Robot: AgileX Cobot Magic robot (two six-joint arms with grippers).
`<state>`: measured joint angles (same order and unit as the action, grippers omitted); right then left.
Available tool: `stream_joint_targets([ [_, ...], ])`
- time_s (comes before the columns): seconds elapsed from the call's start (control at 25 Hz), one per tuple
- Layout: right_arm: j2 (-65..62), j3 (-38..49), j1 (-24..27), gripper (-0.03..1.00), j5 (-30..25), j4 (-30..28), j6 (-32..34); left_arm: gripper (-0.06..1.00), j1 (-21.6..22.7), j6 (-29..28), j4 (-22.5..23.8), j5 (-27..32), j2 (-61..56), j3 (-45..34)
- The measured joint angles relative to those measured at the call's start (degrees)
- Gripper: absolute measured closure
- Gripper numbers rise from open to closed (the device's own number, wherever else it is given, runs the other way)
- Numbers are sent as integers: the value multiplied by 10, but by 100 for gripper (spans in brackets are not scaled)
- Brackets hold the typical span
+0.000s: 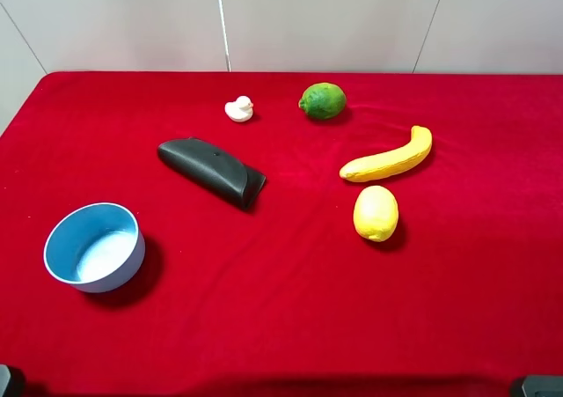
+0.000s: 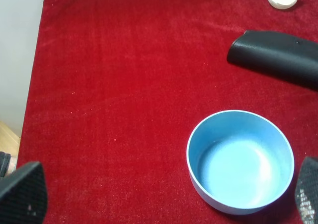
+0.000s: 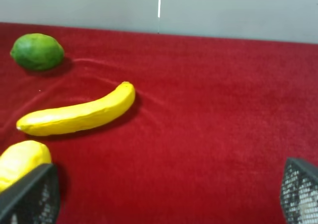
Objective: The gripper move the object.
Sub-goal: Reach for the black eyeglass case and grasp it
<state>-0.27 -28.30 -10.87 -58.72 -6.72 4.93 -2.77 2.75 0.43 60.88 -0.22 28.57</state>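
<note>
The black pouch (image 1: pixel 211 172) lies flat on the red cloth, left of centre, slanting from back left to front right. One end of it shows in the left wrist view (image 2: pixel 276 56). My left gripper (image 2: pixel 164 194) is open and empty, its fingertips (image 2: pixel 22 191) wide apart, high over the table's front left, above the blue bowl's near side. My right gripper (image 3: pixel 165 194) is open and empty at the front right, well away from the pouch. Only dark bits of the arms show at the exterior view's bottom corners.
A blue bowl (image 1: pixel 95 246) stands front left, near the pouch. A white duck (image 1: pixel 238 108) and a green lime (image 1: pixel 322 100) sit at the back. A banana (image 1: pixel 388 158) and a lemon (image 1: pixel 376 213) lie right of centre. The red table (image 1: pixel 281 327) ends at a grey wall.
</note>
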Motion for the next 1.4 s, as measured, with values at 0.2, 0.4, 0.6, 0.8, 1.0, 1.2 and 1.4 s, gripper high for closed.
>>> stream_joint_targets([
  [0.2,59,-33,0,27,10,21,-3,-5,0,0,0,0,0,0],
  [0.4,148,-67,0,27,17,34,-41,-5,0,0,0,0,0,0],
  [0.6,235,-98,0,27,33,57,-91,-5,0,0,0,0,0,0],
  [0.8,311,-127,0,27,47,74,-136,-5,0,0,0,0,0,0],
  [1.0,376,-161,-8,27,56,83,-173,-5,0,0,0,0,0,0],
  [1.2,445,-198,-72,27,62,79,-171,-5,0,0,0,0,0,0],
  [1.4,519,-233,-141,27,84,73,-145,-5,0,0,0,0,0,0],
])
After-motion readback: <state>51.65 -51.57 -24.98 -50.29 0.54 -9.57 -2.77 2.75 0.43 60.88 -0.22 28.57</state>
